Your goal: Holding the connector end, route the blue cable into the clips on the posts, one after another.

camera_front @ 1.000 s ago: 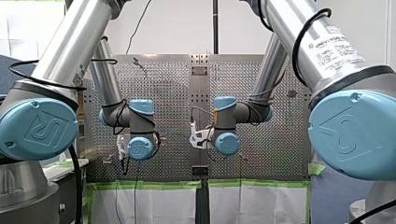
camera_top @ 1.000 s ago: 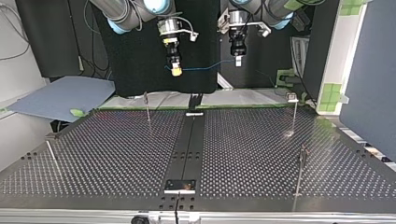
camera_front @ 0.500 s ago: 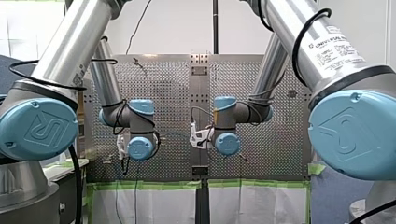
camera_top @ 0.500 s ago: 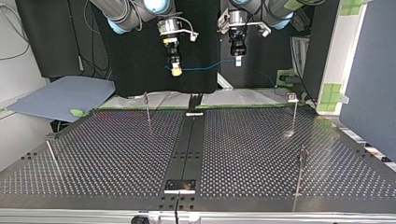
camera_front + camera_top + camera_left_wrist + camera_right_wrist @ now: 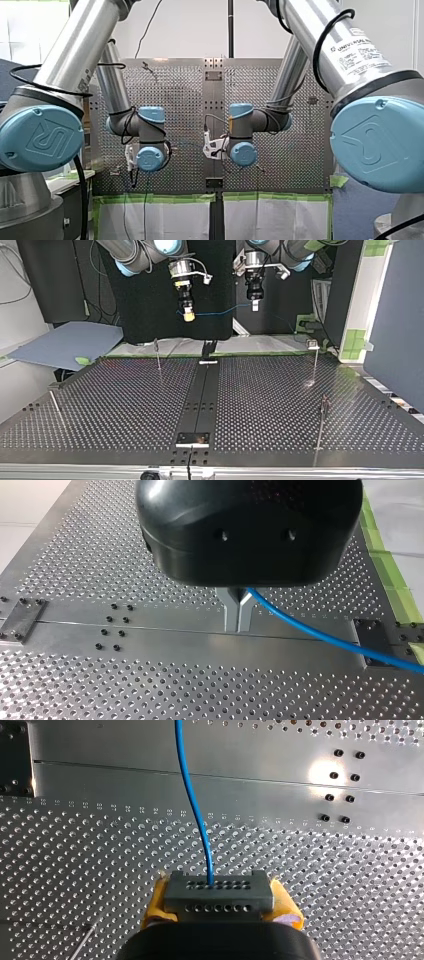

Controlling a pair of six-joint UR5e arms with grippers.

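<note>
Here, my right claw point(image 5: 188, 315) clamps the grey perforated connector block point(image 5: 218, 892); my left claw point(image 5: 238, 615) pinches the thin blue cable point(image 5: 220, 313) strung between them above the perforated metal counter point(image 5: 125, 405). Routing looks unstarted; next, descend to a slim metal post point(image 5: 158, 354) and its clip.

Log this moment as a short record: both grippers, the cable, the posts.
left gripper: shut on blue cable, metal fingers
right gripper: shut on connector, yellow pads
blue cable run: hangs in the air between the two grippers, sagging slightly
posts: four on the table, blue cable routed through none
</note>
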